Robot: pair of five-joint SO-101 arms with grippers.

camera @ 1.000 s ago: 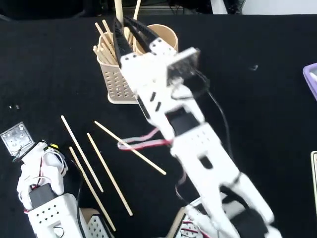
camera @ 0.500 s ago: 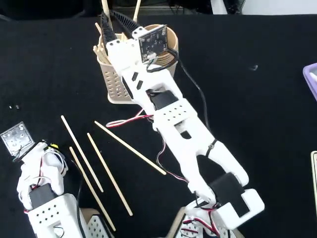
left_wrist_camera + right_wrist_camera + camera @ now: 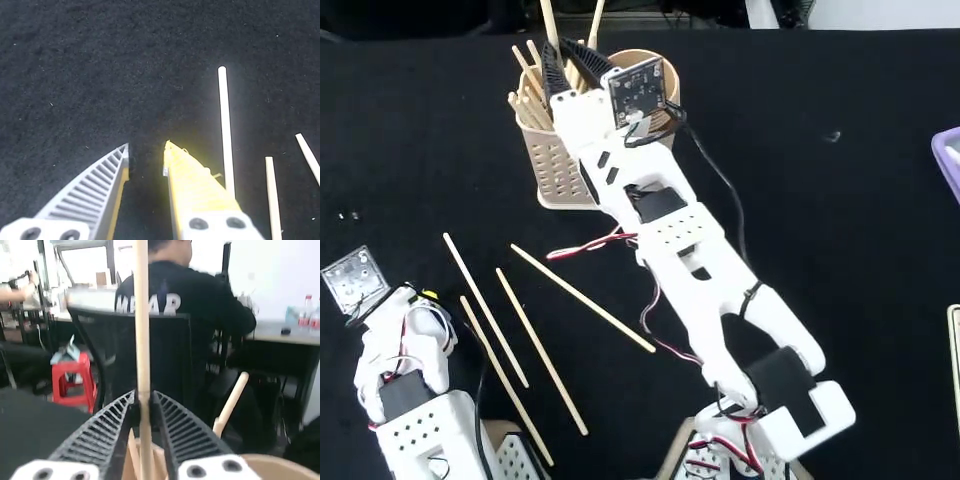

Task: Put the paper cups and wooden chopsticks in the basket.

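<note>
Four loose chopsticks lay on the black tabletop at lower left beside the slightly parted, empty left gripper, while the right gripper pinched one chopstick upright over the upper-centre basket, a red stool beyond.

Office-like workroom: desk, black chair, red stool, bottles beyond black table.
</note>
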